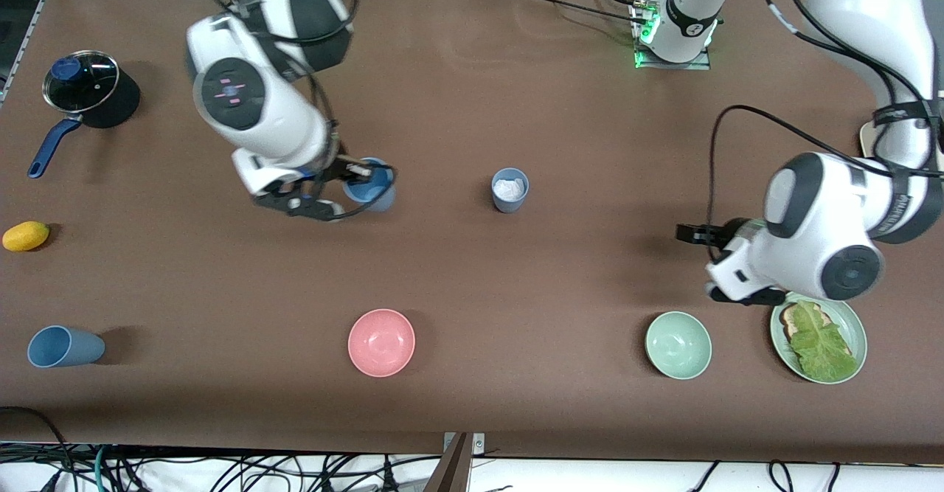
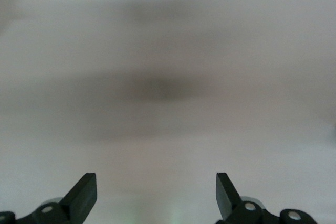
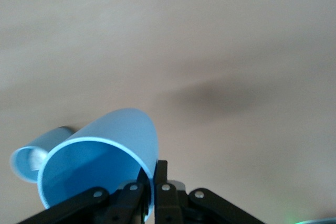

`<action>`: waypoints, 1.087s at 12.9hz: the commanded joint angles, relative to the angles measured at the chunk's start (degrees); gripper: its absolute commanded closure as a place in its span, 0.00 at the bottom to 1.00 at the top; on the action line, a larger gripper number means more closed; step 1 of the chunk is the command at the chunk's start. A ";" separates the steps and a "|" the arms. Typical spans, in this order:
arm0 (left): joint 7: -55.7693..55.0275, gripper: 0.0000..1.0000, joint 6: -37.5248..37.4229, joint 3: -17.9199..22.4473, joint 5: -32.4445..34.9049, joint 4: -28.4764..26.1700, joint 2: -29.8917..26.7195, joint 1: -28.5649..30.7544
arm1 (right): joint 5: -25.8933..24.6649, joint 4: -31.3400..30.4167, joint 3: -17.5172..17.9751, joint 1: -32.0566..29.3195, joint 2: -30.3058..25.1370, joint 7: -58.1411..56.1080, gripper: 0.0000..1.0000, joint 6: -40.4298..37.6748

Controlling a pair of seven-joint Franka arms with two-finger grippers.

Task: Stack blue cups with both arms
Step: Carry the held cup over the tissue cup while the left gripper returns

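My right gripper [image 1: 359,177] is shut on the rim of the brighter blue cup [image 1: 370,186] and holds it over the table toward the right arm's end. In the right wrist view one finger [image 3: 161,170] is outside the wall of this cup [image 3: 100,156] and the other is inside. The greyer blue cup [image 1: 509,190] stands upright mid-table with something white in it; it also shows in the right wrist view [image 3: 26,160]. My left gripper [image 1: 692,234] is open and empty over bare table near the mint bowl; in the left wrist view [image 2: 156,182] its jaws stand wide apart.
A third blue cup [image 1: 63,347] stands upright near the front camera. A pink bowl [image 1: 381,342], a mint bowl [image 1: 678,344] and a green plate [image 1: 854,325] with toast and lettuce line that edge. A lidded pot [image 1: 82,88] and a yellow fruit [image 1: 26,236] sit at the right arm's end.
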 commanded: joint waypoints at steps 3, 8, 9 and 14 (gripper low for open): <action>2.55 0.00 5.23 -0.62 1.97 -4.50 -1.89 2.06 | 6.21 11.09 -0.71 7.93 8.75 13.38 1.00 6.25; 4.73 0.00 13.48 -1.06 6.19 -21.96 -16.98 3.20 | 6.40 10.82 -0.80 12.69 13.06 17.97 1.00 13.13; 7.62 0.00 13.58 -0.97 6.11 -24.17 -19.79 3.29 | 6.31 10.74 -0.80 12.78 13.59 17.97 1.00 13.14; 12.83 0.00 10.44 -1.06 6.02 -32.72 -34.30 6.54 | 6.75 9.68 -0.71 14.36 14.21 17.97 1.00 13.14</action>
